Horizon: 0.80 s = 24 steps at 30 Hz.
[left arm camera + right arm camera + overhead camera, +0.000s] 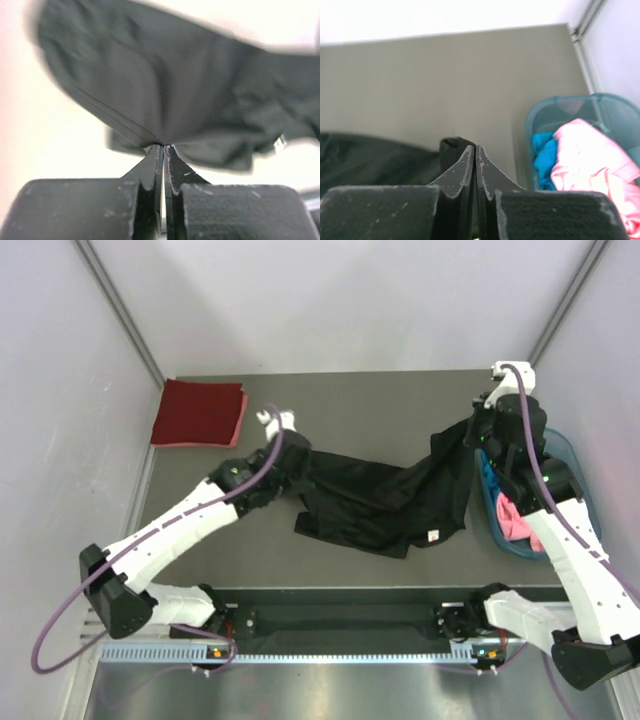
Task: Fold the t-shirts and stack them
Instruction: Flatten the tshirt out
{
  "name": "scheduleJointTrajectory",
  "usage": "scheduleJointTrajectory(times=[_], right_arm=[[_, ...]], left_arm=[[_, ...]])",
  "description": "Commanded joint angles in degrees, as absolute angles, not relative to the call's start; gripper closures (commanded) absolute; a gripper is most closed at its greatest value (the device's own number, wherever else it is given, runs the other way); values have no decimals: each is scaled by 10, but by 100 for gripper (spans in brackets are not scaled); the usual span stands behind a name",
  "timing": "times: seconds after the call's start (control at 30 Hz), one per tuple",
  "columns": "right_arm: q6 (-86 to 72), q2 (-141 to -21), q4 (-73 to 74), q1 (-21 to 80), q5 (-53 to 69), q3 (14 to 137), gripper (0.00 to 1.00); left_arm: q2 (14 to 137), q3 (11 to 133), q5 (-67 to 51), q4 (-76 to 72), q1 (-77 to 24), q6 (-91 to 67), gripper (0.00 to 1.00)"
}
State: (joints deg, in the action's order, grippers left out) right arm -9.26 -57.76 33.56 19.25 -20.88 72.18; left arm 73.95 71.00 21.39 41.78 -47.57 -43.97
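Note:
A large black t-shirt hangs slack between both grippers over the middle of the table. My left gripper is shut on its left edge; the cloth spreads out from the fingertips. My right gripper is shut on its right edge, where a black fold sits at the tips. A dark red t-shirt lies folded at the far left corner. Pink and blue t-shirts lie in the teal basket; they also show in the right wrist view, pink and blue.
The teal basket stands at the table's right edge beside the right arm. Grey walls close in the table on three sides. A metal rail runs along the near edge.

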Motion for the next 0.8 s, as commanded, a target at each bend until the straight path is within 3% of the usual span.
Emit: scheduleJointTrajectory(times=[0.0, 0.1, 0.43, 0.63, 0.77], right_arm=[[-89, -583, 326, 176, -234, 801, 100], [-85, -589, 328, 175, -241, 856, 100], [-48, -522, 229, 175, -242, 986, 100], [-46, -454, 228, 174, -161, 990, 100], [-48, -427, 269, 174, -151, 983, 100]], left_arm=[[711, 763, 234, 471, -383, -354, 100], [700, 851, 243, 468, -324, -303, 100], [741, 1237, 302, 509, -318, -241, 100], [698, 1255, 238, 558, -318, -286, 100], [677, 1182, 183, 591, -318, -318, 100]])
